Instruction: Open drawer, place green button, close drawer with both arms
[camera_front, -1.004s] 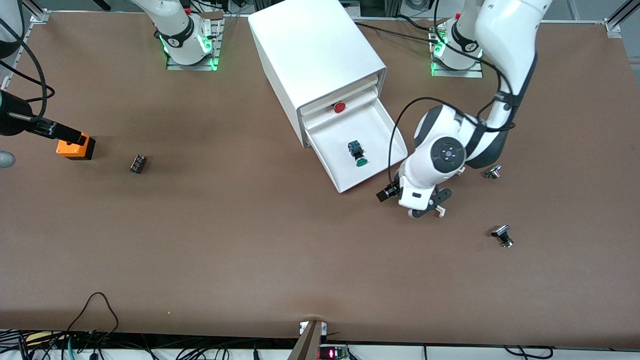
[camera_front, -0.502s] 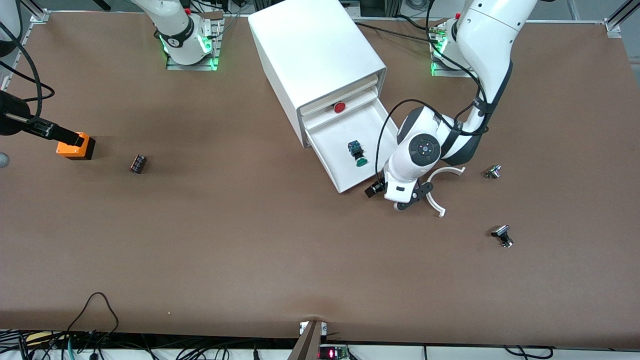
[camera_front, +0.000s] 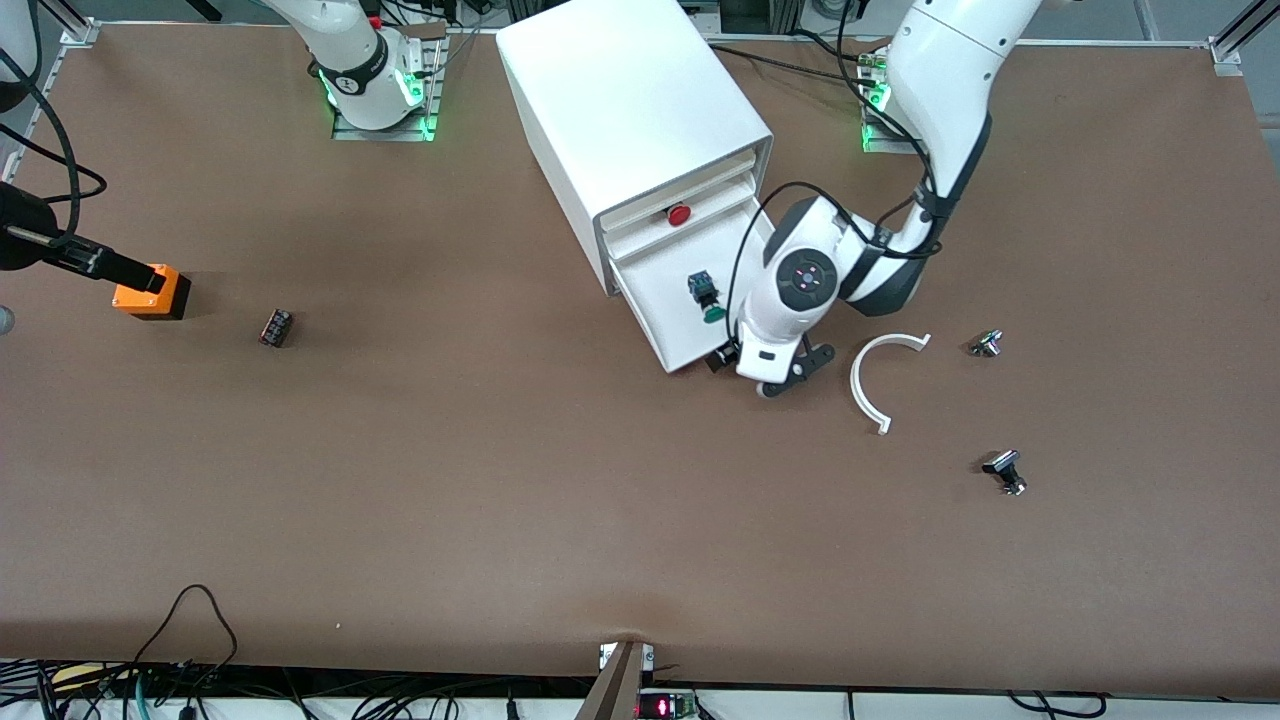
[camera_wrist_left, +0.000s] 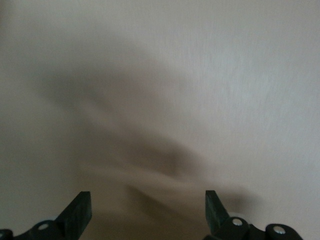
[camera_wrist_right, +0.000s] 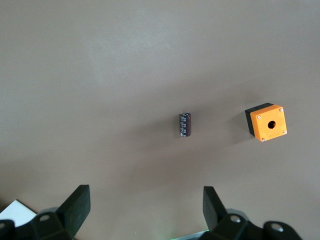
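The white cabinet (camera_front: 640, 110) stands at the table's middle, and its bottom drawer (camera_front: 655, 305) is pulled partly out. The button (camera_front: 705, 297), with a green cap and a dark body, lies in the drawer. My left gripper (camera_front: 788, 373) is open and low at the drawer's front corner. Its wrist view shows only the table top with blurred shadows between the open fingers (camera_wrist_left: 146, 200). My right gripper (camera_wrist_right: 145, 210) is open and empty, held high over the right arm's end of the table, and that arm waits.
The middle drawer has a red knob (camera_front: 679, 214). A white curved strip (camera_front: 868, 385) and two small silver-black parts (camera_front: 987, 344) (camera_front: 1005, 470) lie near the left arm. An orange box (camera_front: 152, 291) (camera_wrist_right: 267, 122) and a small dark part (camera_front: 276, 327) (camera_wrist_right: 185, 124) lie under the right gripper.
My left gripper has moved toward the drawer's front corner, off the white curved strip. The drawer and the button have slid a little way into the cabinet. The right arm has barely moved.
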